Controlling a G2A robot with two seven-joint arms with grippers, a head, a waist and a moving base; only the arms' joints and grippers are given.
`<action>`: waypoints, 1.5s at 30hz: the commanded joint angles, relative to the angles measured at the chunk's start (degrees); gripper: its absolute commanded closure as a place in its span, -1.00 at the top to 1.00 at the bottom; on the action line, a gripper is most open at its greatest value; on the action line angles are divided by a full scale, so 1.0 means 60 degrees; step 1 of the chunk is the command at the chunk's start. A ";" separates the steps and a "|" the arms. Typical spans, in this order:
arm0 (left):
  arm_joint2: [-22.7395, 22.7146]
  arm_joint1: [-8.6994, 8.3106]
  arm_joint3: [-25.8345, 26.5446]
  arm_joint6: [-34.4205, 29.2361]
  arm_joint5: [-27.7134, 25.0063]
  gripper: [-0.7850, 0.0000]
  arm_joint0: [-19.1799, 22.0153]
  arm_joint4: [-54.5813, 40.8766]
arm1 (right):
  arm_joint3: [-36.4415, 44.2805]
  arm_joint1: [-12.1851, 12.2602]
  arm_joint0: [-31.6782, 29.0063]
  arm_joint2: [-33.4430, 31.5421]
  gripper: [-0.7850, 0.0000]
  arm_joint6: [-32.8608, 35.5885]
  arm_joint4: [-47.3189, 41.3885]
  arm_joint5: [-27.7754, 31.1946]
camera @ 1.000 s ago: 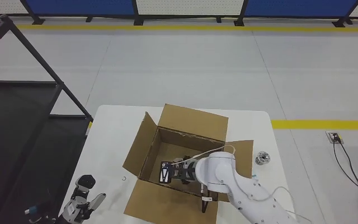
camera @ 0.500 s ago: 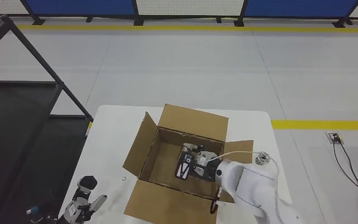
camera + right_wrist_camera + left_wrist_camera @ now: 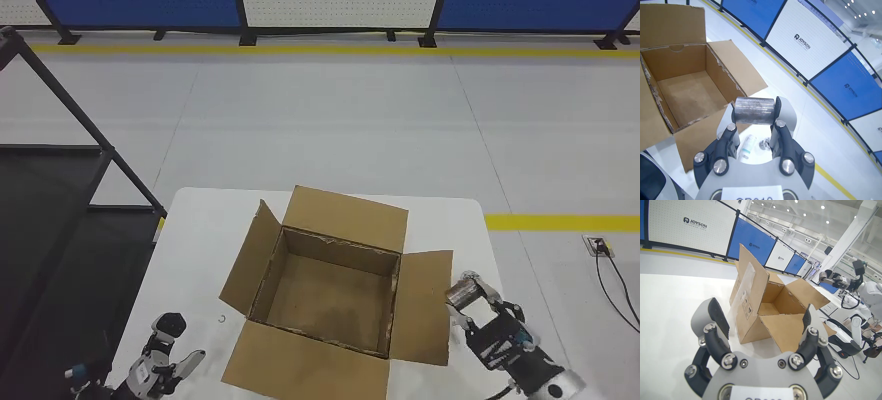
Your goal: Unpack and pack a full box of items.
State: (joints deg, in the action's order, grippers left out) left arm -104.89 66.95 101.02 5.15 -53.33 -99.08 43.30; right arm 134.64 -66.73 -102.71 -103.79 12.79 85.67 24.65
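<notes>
1. Metal cylinder point(image 3: 755, 110): dull grey, short, lying crosswise between the fingers of the right gripper point(image 3: 755, 113). It is pinched by its two flat ends.
2. In the top view the cylinder point(image 3: 462, 293) is outside the cardboard box point(image 3: 340, 250), just beside the outer edge of the right-hand flap and above the table point(image 3: 200, 235).
3. The box stands upright near the middle of the table with all four flaps folded outward. Its brown floor is in plain view. A strip of clear tape point(image 3: 745, 281) hangs down the flap facing the left arm.
4. Left gripper point(image 3: 762, 309): fingers spread wide, nothing between the pads. It is low by the table's front left edge, apart from the box and aimed toward it.
5. On the table below the right gripper lie a small white bottle point(image 3: 748, 144) on its side and, near it, a small shiny metal piece point(image 3: 763, 144).
</notes>
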 commanded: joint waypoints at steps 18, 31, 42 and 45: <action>0.0054 -0.0037 0.0112 -0.0068 0.0358 1.00 0.0085 0.0047 | -0.5390 0.0318 0.2717 0.0544 -1.00 -0.0940 -0.1948 0.3997; -0.0184 -0.0060 0.0114 0.0192 0.0360 1.00 -0.0141 0.0110 | -0.8238 0.0305 0.5666 0.2650 -1.00 -0.1316 -0.1646 0.4744; -0.0363 -0.0065 0.0071 0.0448 0.0291 1.00 -0.0337 0.0068 | -0.9098 0.0246 0.6855 0.3734 -1.00 -0.1399 -0.1485 0.4737; -0.0397 -0.0063 0.0076 0.0524 0.0258 1.00 -0.0398 0.0047 | -0.9185 0.0234 0.7089 0.3974 -1.00 -0.1323 -0.1462 0.4742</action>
State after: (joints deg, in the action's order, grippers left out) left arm -107.22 66.57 101.46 8.17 -51.71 -101.38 43.61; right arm 79.66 -65.31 -60.57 -80.30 4.71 76.88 53.04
